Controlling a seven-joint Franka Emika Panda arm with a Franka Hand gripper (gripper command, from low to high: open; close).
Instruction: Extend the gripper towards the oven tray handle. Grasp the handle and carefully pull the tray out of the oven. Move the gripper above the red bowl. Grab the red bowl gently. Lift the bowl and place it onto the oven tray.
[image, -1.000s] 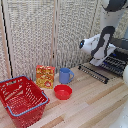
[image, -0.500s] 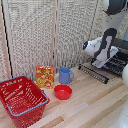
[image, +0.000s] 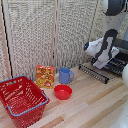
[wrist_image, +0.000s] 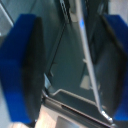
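My gripper (image: 111, 61) reaches from the white arm into the front of the dark oven (image: 121, 56) at the exterior view's right. In the wrist view the two blue fingers (wrist_image: 27, 65) with dark pads stand apart, open. A thin silvery bar, the tray handle (wrist_image: 86, 60), runs between them, nearer one finger and not clamped. The wire tray (image: 119, 65) shows as dark bars inside the oven. The ridged oven door (image: 94, 73) hangs down in front. The small red bowl (image: 63, 92) sits on the wooden table, well away from the gripper toward the exterior view's left.
A blue mug (image: 65, 75) stands just behind the bowl, and an orange box (image: 45, 76) stands beside the mug. A large red mesh basket (image: 21, 100) sits at the exterior view's left. A slatted folding screen (image: 50, 35) closes the back.
The arm has moved toward the exterior view's right, bringing the gripper closer into the oven front. The bowl, mug and basket have not moved.
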